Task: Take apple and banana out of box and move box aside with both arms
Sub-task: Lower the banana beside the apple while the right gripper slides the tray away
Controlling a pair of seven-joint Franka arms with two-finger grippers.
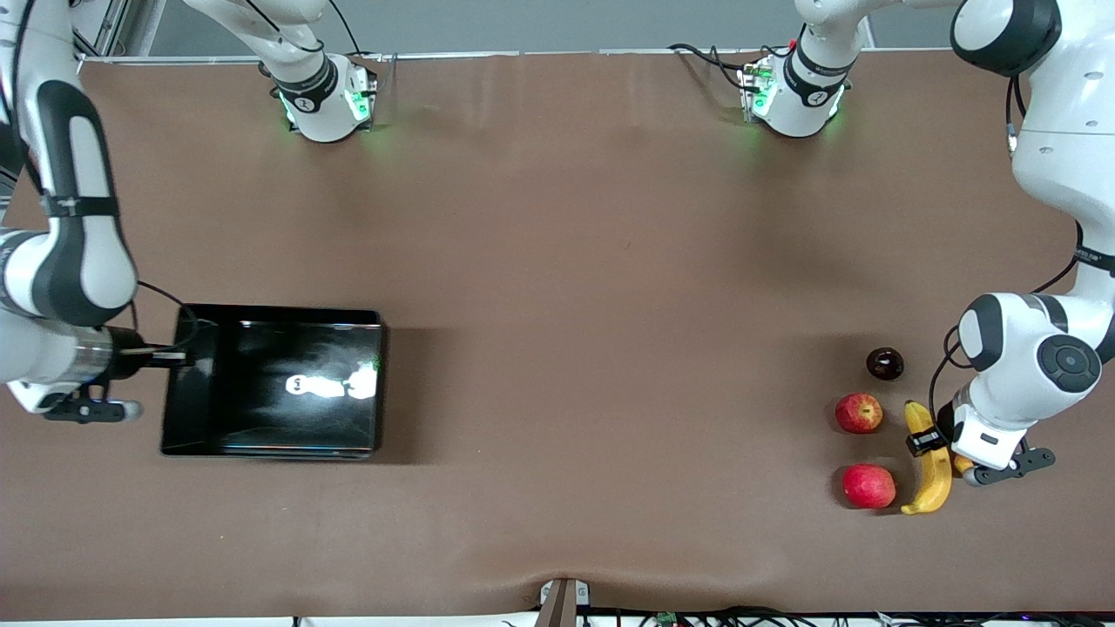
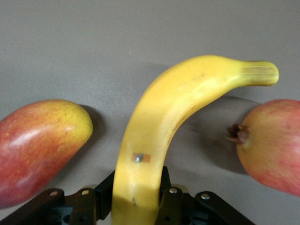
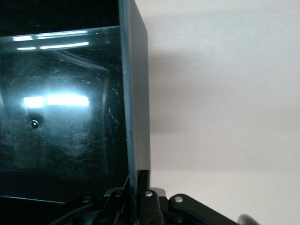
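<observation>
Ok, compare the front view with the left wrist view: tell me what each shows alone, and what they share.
Only the front view: the black box, the right gripper shut on its wall at the right arm's end, and a dark round fruit.
Only the left wrist view: a small mark on the banana's peel.
Both: the left gripper shut on the banana, with a red fruit and another red fruit beside it.

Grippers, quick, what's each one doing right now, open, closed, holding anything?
Left gripper: shut on the banana, between the two red fruits on the table.
Right gripper: shut on the wall of the black box.
</observation>
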